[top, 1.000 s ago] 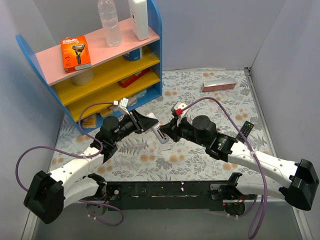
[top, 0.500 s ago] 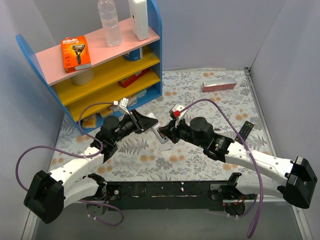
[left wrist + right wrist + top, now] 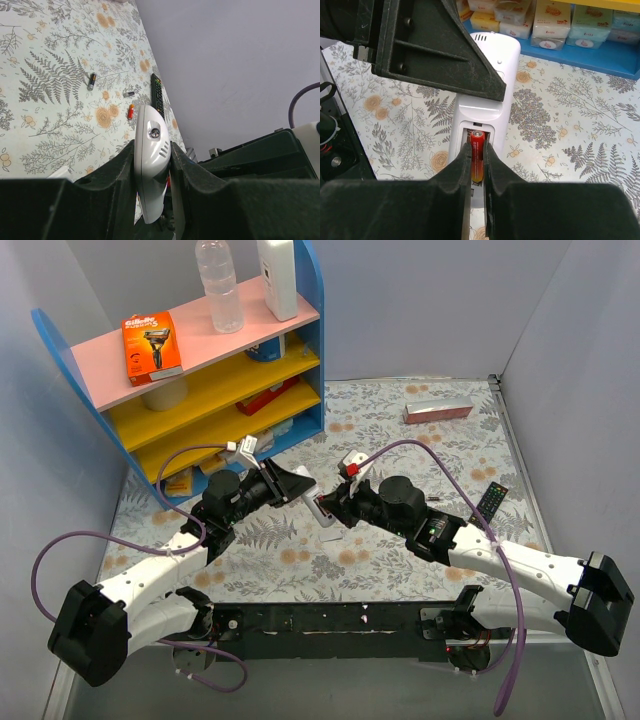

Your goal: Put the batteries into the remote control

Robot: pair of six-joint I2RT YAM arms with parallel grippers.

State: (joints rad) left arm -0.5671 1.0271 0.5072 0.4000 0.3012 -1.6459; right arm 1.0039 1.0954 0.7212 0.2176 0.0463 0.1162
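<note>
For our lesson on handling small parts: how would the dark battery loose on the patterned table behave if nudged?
The dark battery is a thin cylinder lying on its side, so it would probably roll if pushed sideways. The table looks flat; little would stop it. Being slim, it may be fiddly to pinch.

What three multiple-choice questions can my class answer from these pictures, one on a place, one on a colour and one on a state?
1. Where is the black remote?
A on the floral mat; B on the pink shelf; C on the yellow shelf.
2. What colour is the remote in the left hand?
A blue; B white; C green.
3. That remote's battery compartment is:
A covered; B taped; C open.

Answers:
1 A: it lies flat on the mat.
2 B: its white body shows in that grip.
3 C: a red battery shows in the opening, at the right hand's fingertips.
</note>
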